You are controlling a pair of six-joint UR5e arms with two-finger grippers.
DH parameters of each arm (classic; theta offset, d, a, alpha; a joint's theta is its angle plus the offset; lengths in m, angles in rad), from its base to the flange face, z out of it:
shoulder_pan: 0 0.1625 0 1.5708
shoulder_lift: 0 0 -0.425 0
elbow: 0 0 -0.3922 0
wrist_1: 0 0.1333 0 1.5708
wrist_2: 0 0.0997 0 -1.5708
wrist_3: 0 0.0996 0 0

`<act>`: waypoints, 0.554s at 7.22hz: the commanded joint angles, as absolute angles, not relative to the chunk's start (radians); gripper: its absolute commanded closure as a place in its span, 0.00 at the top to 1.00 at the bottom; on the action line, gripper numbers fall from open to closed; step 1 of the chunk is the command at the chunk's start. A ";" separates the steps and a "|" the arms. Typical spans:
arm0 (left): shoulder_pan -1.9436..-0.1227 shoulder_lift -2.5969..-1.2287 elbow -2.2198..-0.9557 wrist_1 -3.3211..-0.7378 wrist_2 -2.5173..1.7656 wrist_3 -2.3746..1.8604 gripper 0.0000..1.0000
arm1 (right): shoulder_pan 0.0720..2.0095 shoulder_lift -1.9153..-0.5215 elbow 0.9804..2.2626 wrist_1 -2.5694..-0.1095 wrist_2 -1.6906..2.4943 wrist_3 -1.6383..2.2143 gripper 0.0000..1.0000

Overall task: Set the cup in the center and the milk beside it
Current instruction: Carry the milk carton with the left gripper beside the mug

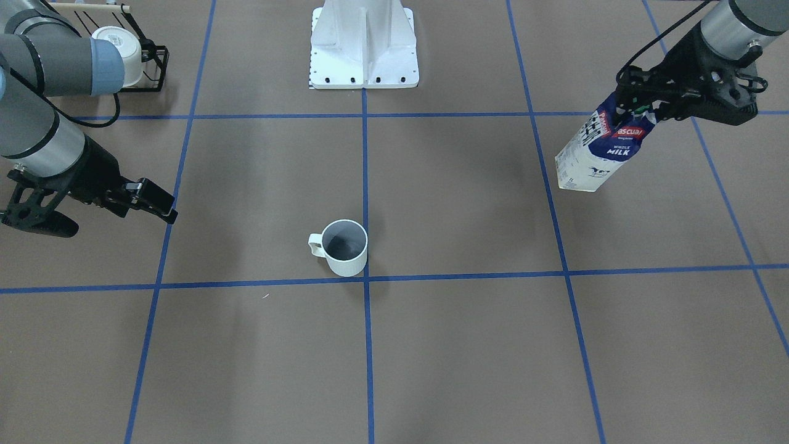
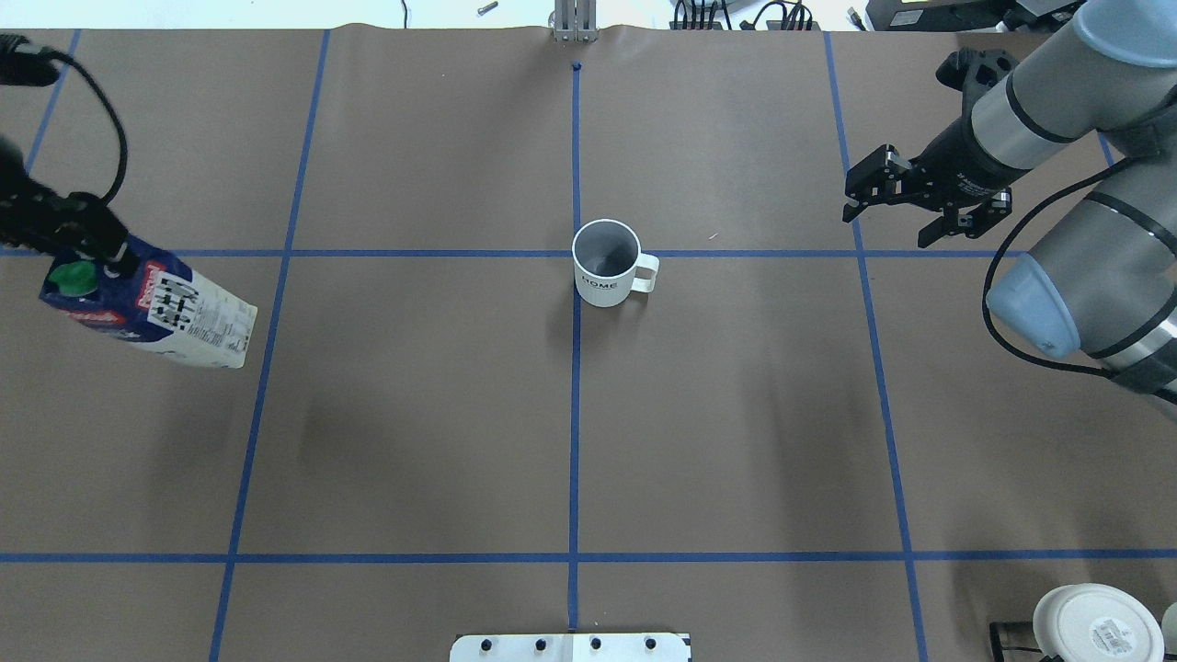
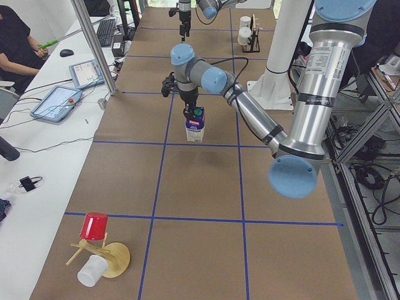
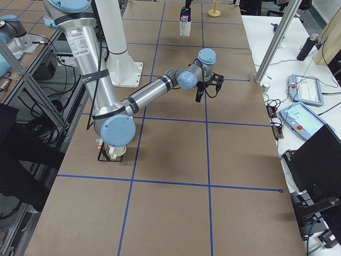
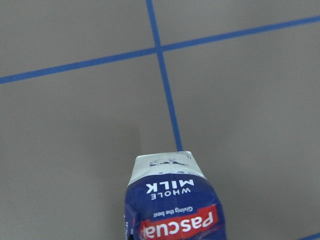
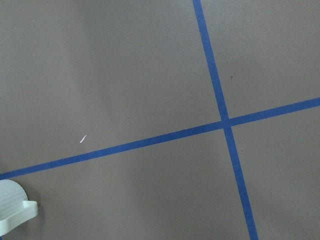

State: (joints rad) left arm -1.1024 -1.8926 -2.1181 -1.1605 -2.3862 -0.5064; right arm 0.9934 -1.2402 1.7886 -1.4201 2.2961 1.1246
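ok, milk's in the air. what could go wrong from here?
1. The left tool holds the milk only by its top: it may slip, or land on an edge and topple.
2. The cup stands free at the centre: the milk's bottom could knock it.

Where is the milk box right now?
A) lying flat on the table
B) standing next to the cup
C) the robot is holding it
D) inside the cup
C: the left gripper grips the milk by its top, far to the side of the cup.
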 commanded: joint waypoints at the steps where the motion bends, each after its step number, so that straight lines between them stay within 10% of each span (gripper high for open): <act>1: -1.053 -2.132 -1.989 -1.045 -2.384 -0.659 0.00 | 1.002 -1.243 1.787 -1.420 2.295 1.123 1.00; 4: -0.907 -2.288 -1.762 -1.320 -2.306 -0.973 0.00 | 1.003 -1.246 1.787 -1.420 2.295 1.123 1.00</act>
